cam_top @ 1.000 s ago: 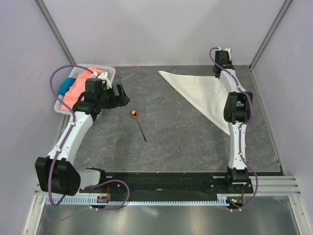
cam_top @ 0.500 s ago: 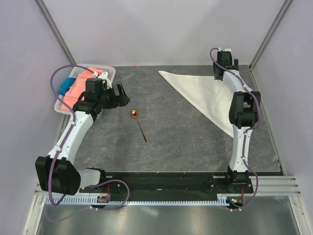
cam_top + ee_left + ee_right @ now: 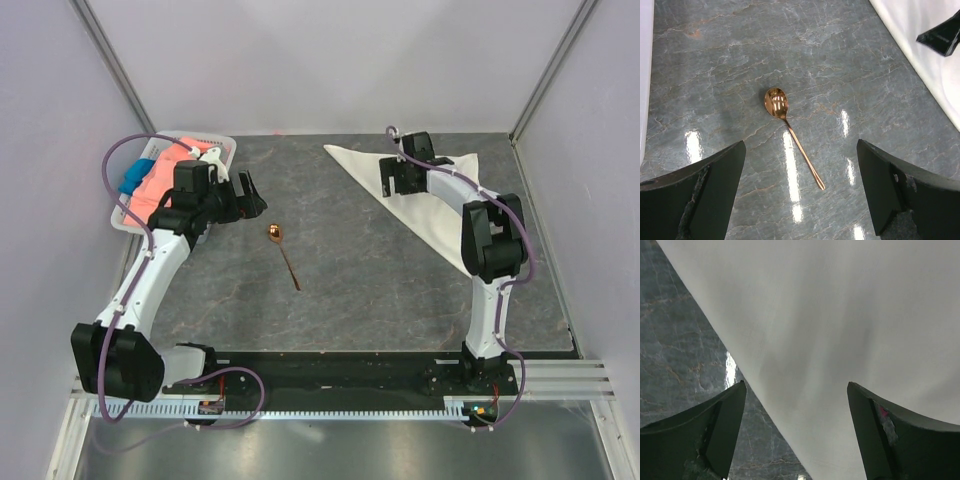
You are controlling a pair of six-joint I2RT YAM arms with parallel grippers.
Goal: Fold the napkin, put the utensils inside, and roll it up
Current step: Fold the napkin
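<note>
The napkin [image 3: 425, 212] lies as a flat triangle on the far right of the table [image 3: 350, 290], one point reaching toward the near edge. The right gripper [image 3: 397, 188] hangs over its far part, fingers spread and holding nothing. The spoon [image 3: 284, 255] lies left of centre, well apart from the napkin, bowl farthest from the arms' bases. The left gripper [image 3: 252, 196] hovers with jaws apart just beside a white basket [image 3: 215, 140] holding a pink cloth [image 3: 160, 180] and a blue cloth [image 3: 132, 178].
</note>
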